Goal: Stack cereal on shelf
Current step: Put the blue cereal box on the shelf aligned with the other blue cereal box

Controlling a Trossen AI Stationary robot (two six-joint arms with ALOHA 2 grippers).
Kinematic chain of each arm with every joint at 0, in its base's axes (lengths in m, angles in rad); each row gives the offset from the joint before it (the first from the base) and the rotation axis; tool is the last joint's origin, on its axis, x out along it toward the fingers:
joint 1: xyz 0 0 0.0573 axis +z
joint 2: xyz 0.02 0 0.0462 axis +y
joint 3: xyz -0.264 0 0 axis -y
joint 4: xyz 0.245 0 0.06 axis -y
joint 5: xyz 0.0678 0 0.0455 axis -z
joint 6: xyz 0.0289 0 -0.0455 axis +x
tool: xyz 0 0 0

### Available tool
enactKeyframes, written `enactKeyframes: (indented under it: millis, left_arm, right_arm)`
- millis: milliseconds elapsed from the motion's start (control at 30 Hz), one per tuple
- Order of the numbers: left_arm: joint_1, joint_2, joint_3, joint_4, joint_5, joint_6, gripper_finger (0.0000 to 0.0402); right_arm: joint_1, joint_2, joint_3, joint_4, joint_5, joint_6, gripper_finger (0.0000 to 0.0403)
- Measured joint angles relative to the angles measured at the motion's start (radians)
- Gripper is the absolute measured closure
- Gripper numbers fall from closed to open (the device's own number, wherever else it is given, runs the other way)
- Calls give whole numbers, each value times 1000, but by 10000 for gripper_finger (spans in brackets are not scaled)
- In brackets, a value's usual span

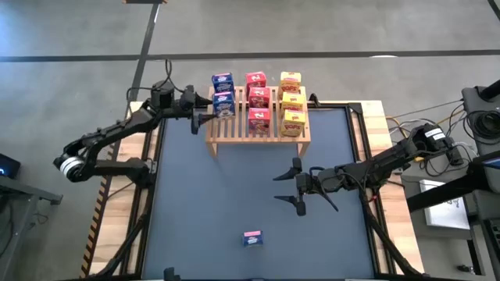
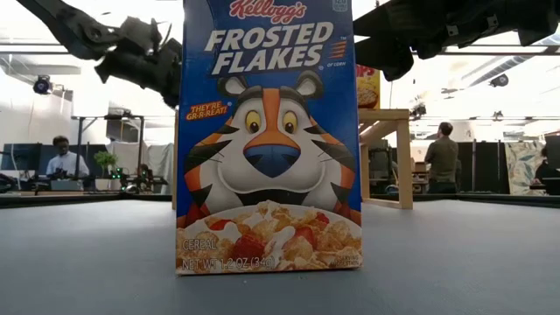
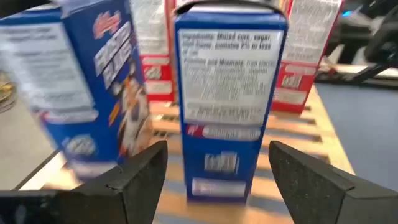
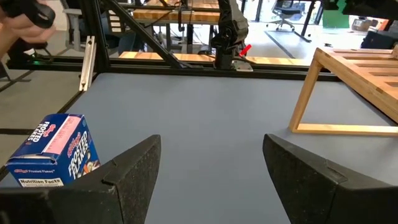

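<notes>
Right tool [image 1: 296, 186] held spread over tabletop [image 1: 203, 211], loose blue box [image 1: 251, 238] well apart. Left tool [image 1: 195, 117] spread beside shelf [image 1: 258, 134].

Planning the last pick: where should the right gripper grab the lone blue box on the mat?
Probably from its right side, across the broad front and back faces. The blue box stands upright and alone on the mat, clear all round. The right gripper is open nearby.

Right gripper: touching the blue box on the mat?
Apart. The high view shows the right gripper open over bare mat, with a clear stretch of mat between it and the lone blue box. Its wrist view shows the box off to one side.
</notes>
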Motion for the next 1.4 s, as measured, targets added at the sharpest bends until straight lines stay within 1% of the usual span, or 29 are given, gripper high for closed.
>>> enactKeyframes:
  millis: [100, 200, 333, 467, 533, 600, 667, 800, 900, 1000, 1067, 1133, 1200, 1300, 1400]
  left_arm:
    - [0, -68, 0, -99, -31, 15, 138]
    - [-1, -133, 0, -183, -33, 9, 138]
    - [-24, -217, -1, -258, -33, -42, 138]
    - [-84, -305, -30, -264, -43, -113, 139]
    - [-135, -355, -49, -248, -75, -192, 142]
    - [-206, -407, -70, -241, -114, -223, 146]
    - [-302, -458, -94, -214, -178, -258, 151]
    - [-520, -547, -143, -173, -348, -281, 160]
    - [-688, -590, -181, -154, -518, -286, 164]
    - [-830, -608, -222, -110, -688, -281, 167]
    - [-901, -608, -237, -91, -767, -278, 169]
    - [-951, -605, -250, -82, -813, -277, 170]
    - [-979, -594, -261, -70, -830, -277, 171]
    - [-988, -573, -275, -30, -837, -278, 171]
    - [-988, -545, -277, -16, -838, -281, 171]
  right_arm:
    - [0, 0, 0, 0, 0, 0, 133]
    - [0, 0, 0, 0, 0, 6, 133]
    - [14, 0, 0, 0, -3, 45, 131]
    - [68, 22, -1, 13, 8, 46, 137]
    - [97, 54, -1, 49, 41, 49, 140]
    - [125, 102, -1, 102, 63, 55, 143]
    - [145, 171, -1, 179, 63, 67, 144]
    - [180, 321, 30, 286, 63, 79, 144]
    - [203, 418, 78, 326, 70, 81, 144]
    - [226, 472, 130, 325, 71, 67, 145]
    - [240, 489, 156, 325, 71, 51, 145]
    - [250, 490, 170, 317, 71, 45, 142]
    - [257, 484, 173, 310, 72, 45, 139]
    - [265, 468, 165, 309, 78, 49, 131]
    - [267, 464, 163, 310, 77, 89, 121]
